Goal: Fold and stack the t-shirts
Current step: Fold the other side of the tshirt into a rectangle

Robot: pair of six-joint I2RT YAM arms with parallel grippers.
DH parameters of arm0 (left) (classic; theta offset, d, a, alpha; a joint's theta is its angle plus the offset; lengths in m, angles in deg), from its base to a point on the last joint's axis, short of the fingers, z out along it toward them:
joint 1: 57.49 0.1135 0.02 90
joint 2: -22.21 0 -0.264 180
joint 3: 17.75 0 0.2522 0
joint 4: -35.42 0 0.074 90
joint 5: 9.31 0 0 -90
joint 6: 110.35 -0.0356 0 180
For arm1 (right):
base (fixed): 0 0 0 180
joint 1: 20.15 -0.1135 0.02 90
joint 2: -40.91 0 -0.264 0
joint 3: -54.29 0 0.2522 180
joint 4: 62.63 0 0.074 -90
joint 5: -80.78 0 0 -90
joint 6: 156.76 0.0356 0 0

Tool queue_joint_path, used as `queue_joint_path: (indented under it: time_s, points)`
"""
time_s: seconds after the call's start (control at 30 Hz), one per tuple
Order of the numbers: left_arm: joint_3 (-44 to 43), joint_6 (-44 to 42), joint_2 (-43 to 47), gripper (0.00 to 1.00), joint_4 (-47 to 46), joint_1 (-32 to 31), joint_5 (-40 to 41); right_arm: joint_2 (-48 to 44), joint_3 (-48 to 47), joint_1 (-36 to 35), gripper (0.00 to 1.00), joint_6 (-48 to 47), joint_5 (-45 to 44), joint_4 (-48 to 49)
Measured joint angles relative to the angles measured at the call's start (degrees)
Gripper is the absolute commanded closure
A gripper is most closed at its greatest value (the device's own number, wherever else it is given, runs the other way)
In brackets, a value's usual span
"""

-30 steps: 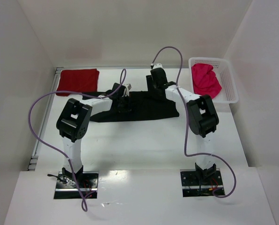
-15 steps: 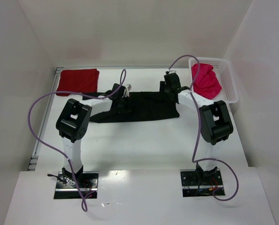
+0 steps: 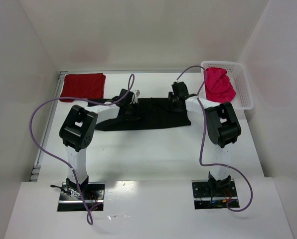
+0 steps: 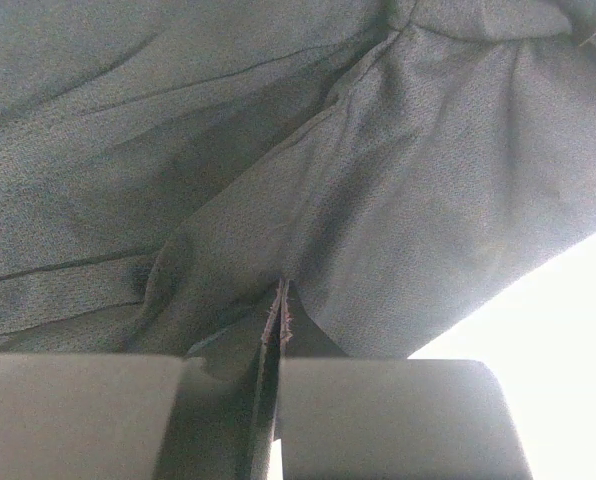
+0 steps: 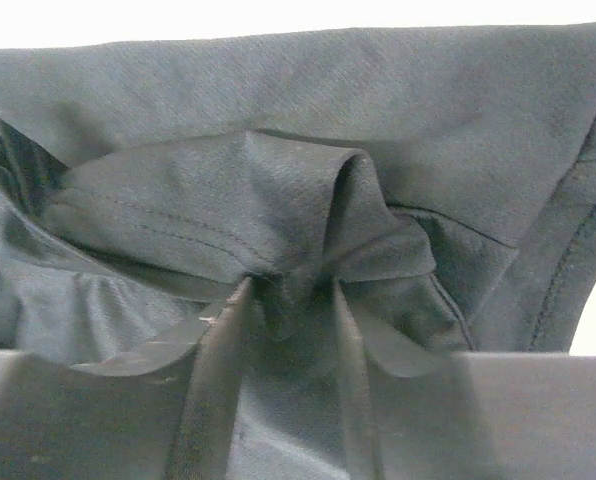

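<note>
Black t-shirt [image 3: 156,117] is lying spread out, flat and wide, on the white table [image 3: 153,149], and all positions here are noted relative to it. The left gripper [image 3: 132,112] is sitting down on the shirt's left-centre portion. In the left wrist view the left gripper [image 4: 278,335] is showing its jaws fully closed, and a thin ridge of the black cloth is being pinched in the seam between the two pads, with creases running away from that point. The right gripper [image 3: 176,96] is resting at the shirt's far right edge. In the right wrist view the right gripper [image 5: 288,300] is standing with its jaws a narrow way apart, and the gap between them is packed with a bunched fold of the black t-shirt. One finger is pressing on each side of that fold, so the cloth is puckering up into a raised loop just beyond the tips. A stitched hem is running along the left side of that loop. The dark red t-shirt [image 3: 82,85] is lying folded into a neat rectangle, apart from the black shirt, beyond its far left corner. The pink-red t-shirt [image 3: 218,85] is sitting crumpled inside the white mesh basket [image 3: 245,94], which is standing just beyond the black shirt's far right corner.
</note>
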Motion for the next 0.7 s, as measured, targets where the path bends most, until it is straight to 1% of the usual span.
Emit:
queue_joint_path:
  time_s: [0.1, 0.17, 0.2, 0.23, 0.27, 0.3, 0.33, 0.4, 0.53, 0.6, 0.7]
  points:
    - [0.00, 0.00, 0.02, 1.00, 0.02, 0.00, -0.13, 0.02, 0.00, 0.00, 0.64, 0.74, 0.33, 0.85]
    - [0.00, 0.00, 0.02, 1.00, 0.07, 0.00, -0.15, 0.04, -0.28, 0.00, 0.64, 1.25, 0.42, 1.09]
    - [0.00, 0.00, 0.02, 1.00, 0.09, 0.00, -0.15, 0.09, -0.52, 0.00, 0.66, 1.49, 0.42, 1.20]
    - [0.00, 0.00, 0.02, 1.00, 0.09, 0.00, -0.17, 0.13, -0.87, 0.00, 0.73, 1.55, 0.52, 1.33]
    - [0.00, 0.00, 0.02, 1.00, 0.11, 0.00, -0.17, 0.26, -1.33, 0.00, 0.75, 1.70, 0.63, 1.51]
    - [0.00, 0.00, 0.02, 1.00, 0.13, 0.00, -0.17, 0.46, -1.81, 0.00, 0.75, 1.79, 0.74, 1.75]
    - [0.00, 0.00, 0.02, 1.00, 0.13, 0.00, -0.17, 0.72, -2.36, 0.00, 0.79, 1.92, 0.83, 1.92]
    - [0.00, 0.00, 0.02, 1.00, 0.13, 0.00, -0.20, 1.16, -3.23, 0.00, 0.82, 2.01, 1.01, 2.16]
    - [0.00, 0.00, 0.02, 1.00, 0.13, 0.00, -0.20, 1.46, -3.82, 0.00, 0.84, 2.16, 1.05, 2.45]
    - [0.00, 0.00, 0.02, 1.00, 0.13, 0.00, -0.20, 1.55, -4.11, 0.28, 0.86, 2.19, 1.07, 2.54]
    - [0.00, 0.00, 0.02, 1.00, 0.13, 0.00, -0.20, 1.90, -5.38, 0.59, 0.86, 2.58, 1.16, 2.71]
